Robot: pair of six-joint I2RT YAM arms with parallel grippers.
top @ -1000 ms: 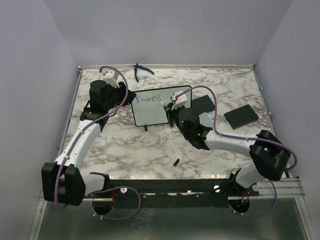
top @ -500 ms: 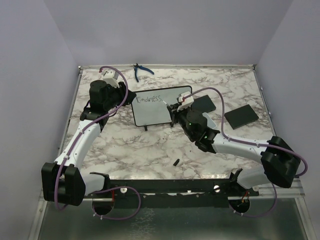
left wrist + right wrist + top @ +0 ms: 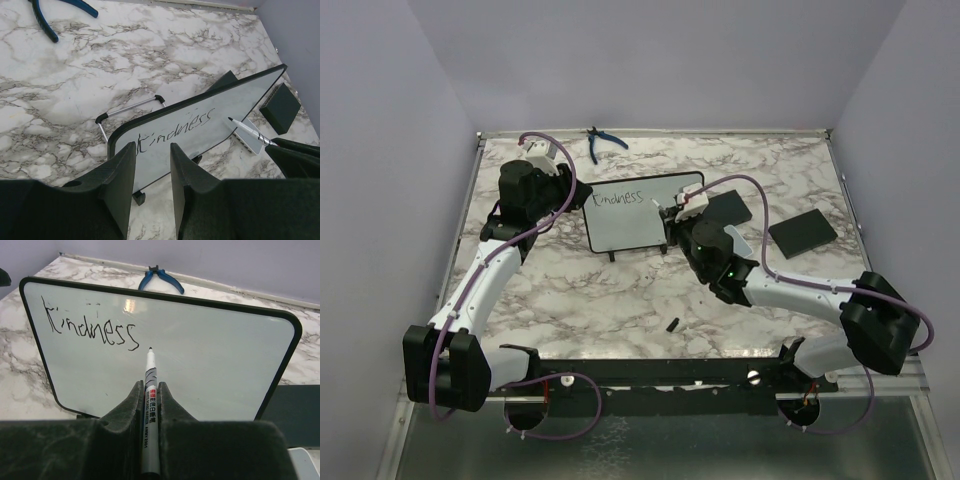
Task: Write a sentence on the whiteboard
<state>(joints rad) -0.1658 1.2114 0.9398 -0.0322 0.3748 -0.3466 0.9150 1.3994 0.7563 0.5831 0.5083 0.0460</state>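
Note:
The whiteboard [image 3: 642, 222] stands tilted on its small feet at mid-table, and it also fills the right wrist view [image 3: 210, 360]. One word of the sentence [image 3: 90, 327], "Kindness", runs along its upper left [image 3: 177, 130]. My right gripper [image 3: 150, 386] is shut on a white marker [image 3: 150, 405]. The marker's black tip sits just right of the last letter, and I cannot tell whether it touches the board. From the top the right gripper [image 3: 672, 213] is at the board's right half. My left gripper [image 3: 152, 146] is open at the board's left corner [image 3: 582, 200], with nothing between its fingers.
Blue pliers [image 3: 603, 140] lie at the far edge of the table. Two flat black pads [image 3: 802, 232] [image 3: 725, 210] rest to the right of the board. A small black cap [image 3: 673, 323] lies on the marble near the front. The board's wire stand [image 3: 132, 106] sticks out behind it.
My right arm's elbow swung out to the right, and the marker moved a little right, past the end of the word. The writing and my left arm are unchanged.

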